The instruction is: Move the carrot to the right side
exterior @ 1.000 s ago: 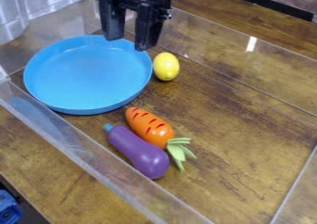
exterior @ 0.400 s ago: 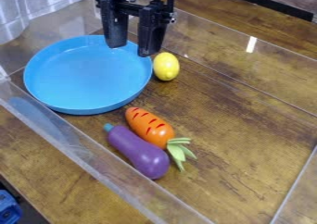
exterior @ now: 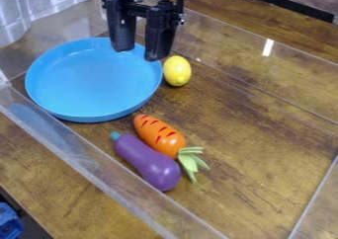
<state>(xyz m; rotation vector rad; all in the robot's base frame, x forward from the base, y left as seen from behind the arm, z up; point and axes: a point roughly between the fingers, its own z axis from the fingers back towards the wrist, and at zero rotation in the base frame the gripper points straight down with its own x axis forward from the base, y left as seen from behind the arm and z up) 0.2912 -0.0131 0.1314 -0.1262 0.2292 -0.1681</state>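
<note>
The carrot (exterior: 160, 132) is small, orange with dark stripes and a light green leafy top. It lies on the wooden table (exterior: 251, 105) near the front, its tip by the blue plate's rim. A purple eggplant (exterior: 146, 161) lies against it on its front side. My gripper (exterior: 142, 45) hangs at the back, above the far rim of the blue plate (exterior: 86, 80), well behind the carrot. Its two dark fingers are apart and hold nothing.
A yellow lemon (exterior: 176, 70) sits just right of the plate, close to my gripper. A clear plastic wall (exterior: 79, 154) runs along the front and left edges of the work area. Bare wood lies right of the carrot.
My gripper has shifted slightly forward and down over the plate's far rim. The carrot, eggplant and lemon have not moved.
</note>
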